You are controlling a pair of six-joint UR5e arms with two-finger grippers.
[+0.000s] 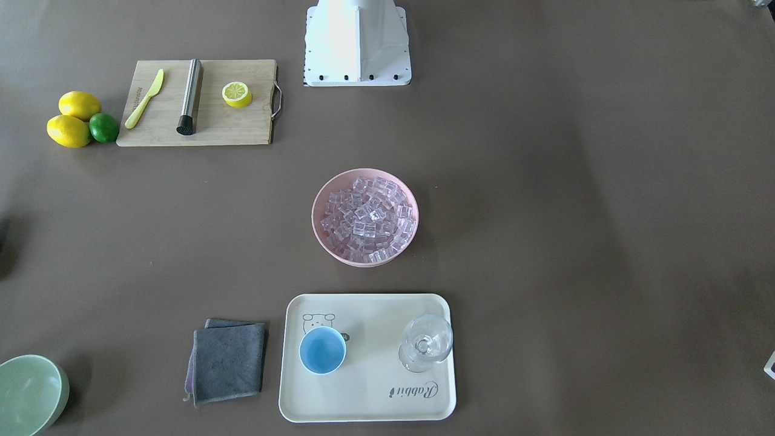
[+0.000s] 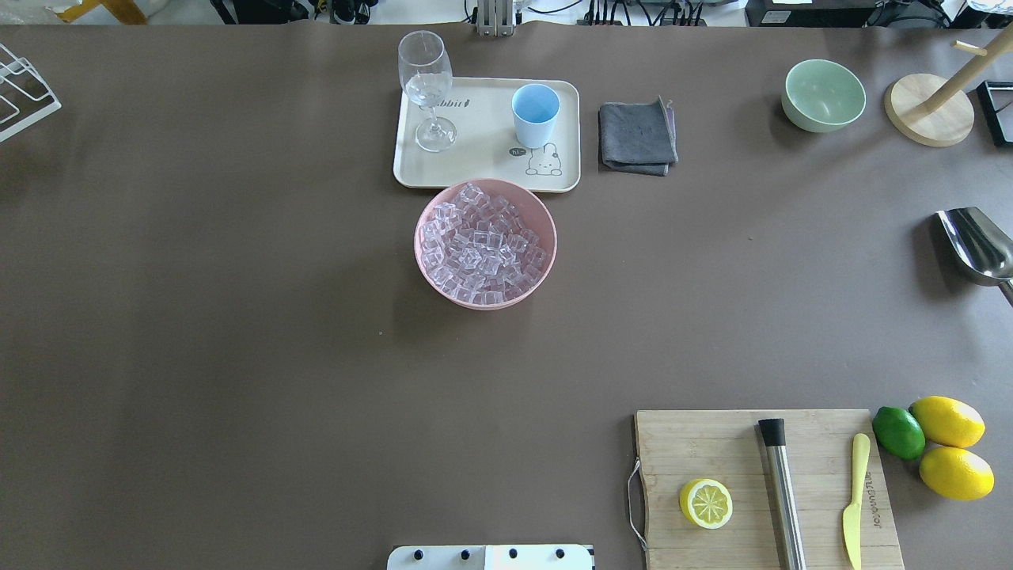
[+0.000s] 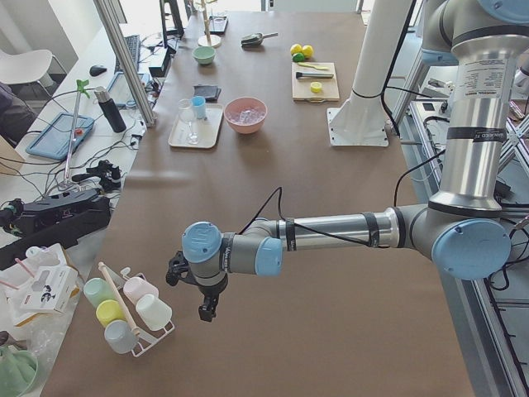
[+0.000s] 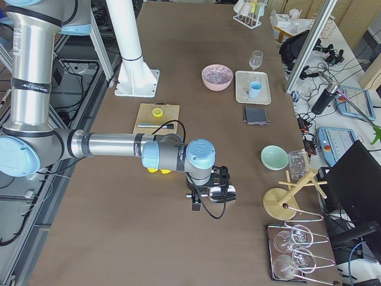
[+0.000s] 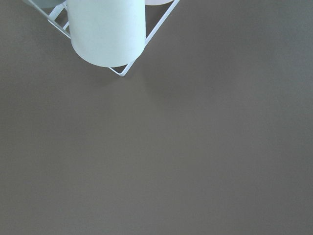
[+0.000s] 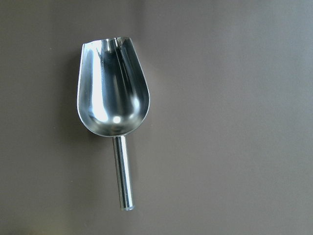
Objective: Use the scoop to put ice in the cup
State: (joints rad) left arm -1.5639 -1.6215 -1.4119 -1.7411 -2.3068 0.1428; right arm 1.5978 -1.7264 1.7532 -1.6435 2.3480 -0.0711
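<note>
The ice (image 1: 366, 218), cup (image 1: 323, 350) and scoop (image 2: 975, 245) on the table (image 1: 575, 242).
Front view: pink bowl (image 1: 365, 260) heaped with ice; light-blue cup, empty, on the tray (image 1: 369, 399) beside an empty stemmed glass (image 1: 425, 342). Overhead: scoop lies empty, far to the robot's right. Side views: left gripper (image 3: 204, 311) and right gripper (image 4: 195, 205) show, both spread open.

Soft, even light lit the matte brown table (image 2: 237, 356) in every view I had. The round pink bowl (image 2: 484, 305) cast only a faint, blurred shadow. Glare spots shone inside the shiny stainless-steel scoop (image 6: 113, 98), and the white robot base (image 1: 357, 42) looked washed out. Focus was sharp on my feeds.
</note>
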